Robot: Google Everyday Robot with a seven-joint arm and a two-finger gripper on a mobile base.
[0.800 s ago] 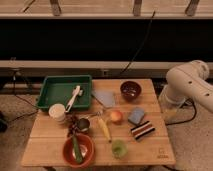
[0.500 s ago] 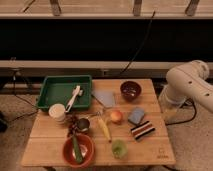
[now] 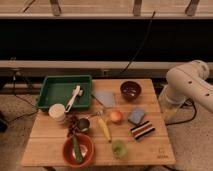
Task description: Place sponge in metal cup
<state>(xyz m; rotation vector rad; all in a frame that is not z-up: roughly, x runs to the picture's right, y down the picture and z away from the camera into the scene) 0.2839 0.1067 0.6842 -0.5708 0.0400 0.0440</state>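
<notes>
1. The sponge (image 3: 135,116) lies on the table (image 3: 155,150), in the right half, a little in front of the middle. Nothing holds it.
2. Just in front of it lies a block with black, red and white stripes (image 3: 142,130). To its left is a round reddish fruit (image 3: 116,116), near but apart.
3. The metal cup (image 3: 83,124) stands upright further left, past the fruit and a banana (image 3: 104,129), well apart from the sponge.
4. Behind the sponge are a dark brown bowl (image 3: 130,90) and a flat pale-blue square (image 3: 106,98).
5. A white cup (image 3: 57,112) stands left of the metal cup, with a green tray (image 3: 56,92) behind it holding a white utensil (image 3: 74,97).
6. At the front edge are an orange bowl (image 3: 88,153) and a green cup (image 3: 118,148).
7. The white arm (image 3: 187,85) is beside the table's right edge. The pincer is outside the view, so I cannot tell its state.
</notes>
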